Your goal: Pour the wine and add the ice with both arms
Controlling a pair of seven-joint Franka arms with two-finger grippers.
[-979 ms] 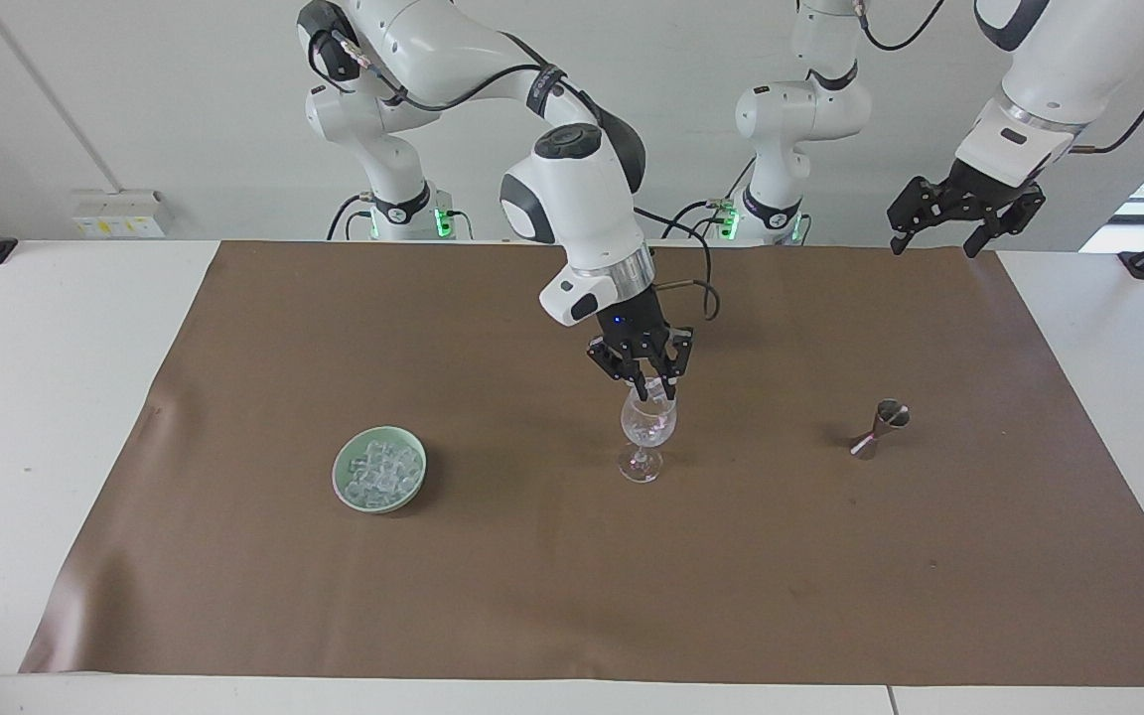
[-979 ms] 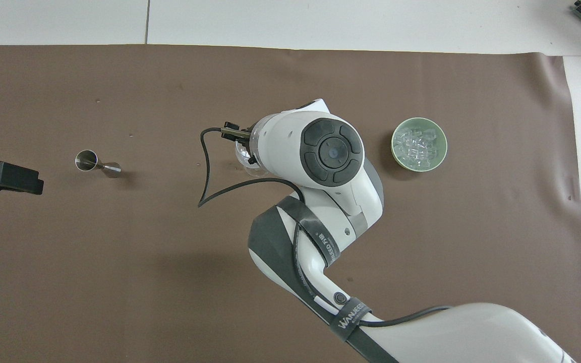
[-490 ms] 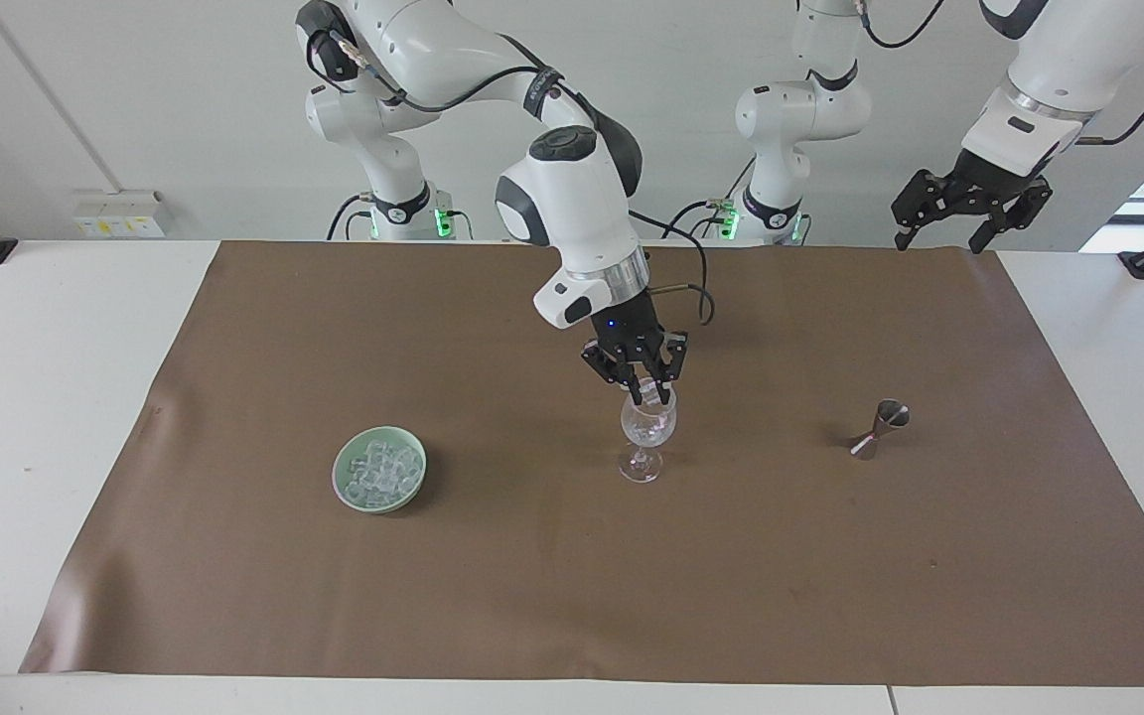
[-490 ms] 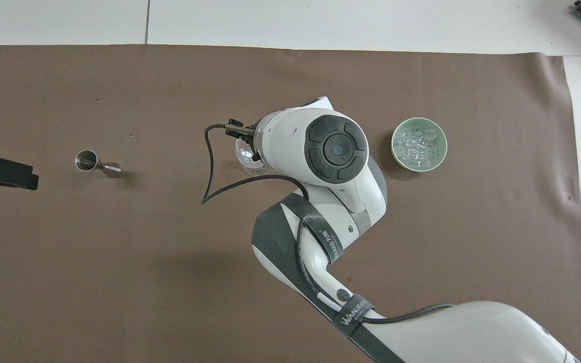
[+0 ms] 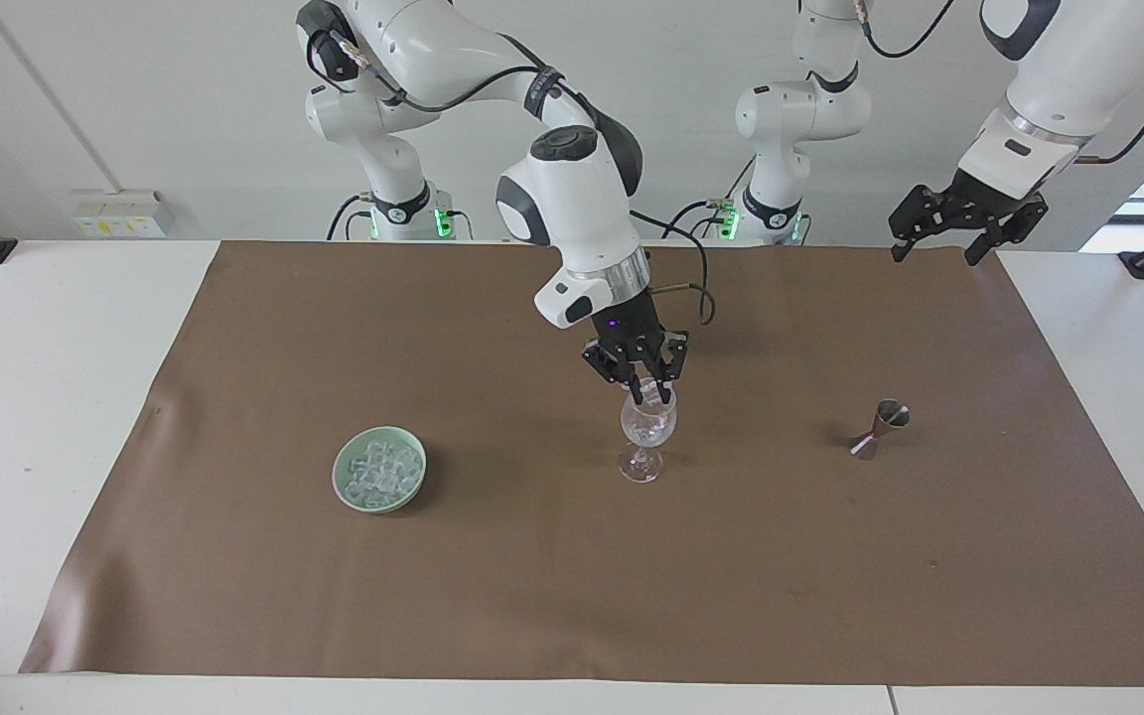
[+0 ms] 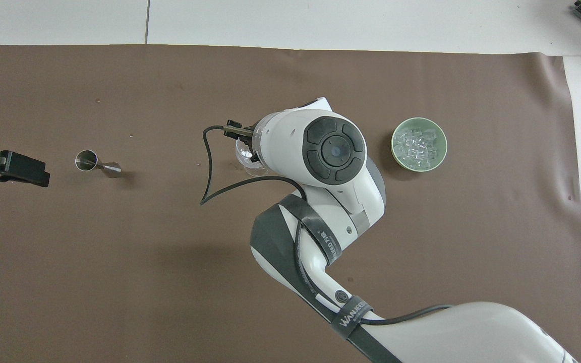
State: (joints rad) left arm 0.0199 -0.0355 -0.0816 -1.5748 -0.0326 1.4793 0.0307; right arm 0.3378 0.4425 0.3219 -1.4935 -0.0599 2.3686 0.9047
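**Right gripper still at glass rim; left one shifted**

Right gripper sits just as high as a second ago, fingertips over the clear stemmed wine glass; open or closed, cannot tell. Left gripper, raised at its own table end, fingers spread, holding nothing. Facing view shows the glass whole; overhead, the right arm's wrist covers most of it. Clear ice chunks fill the pale green bowl. Steel hourglass jigger stands upright on the brown mat. White table, grey wall.
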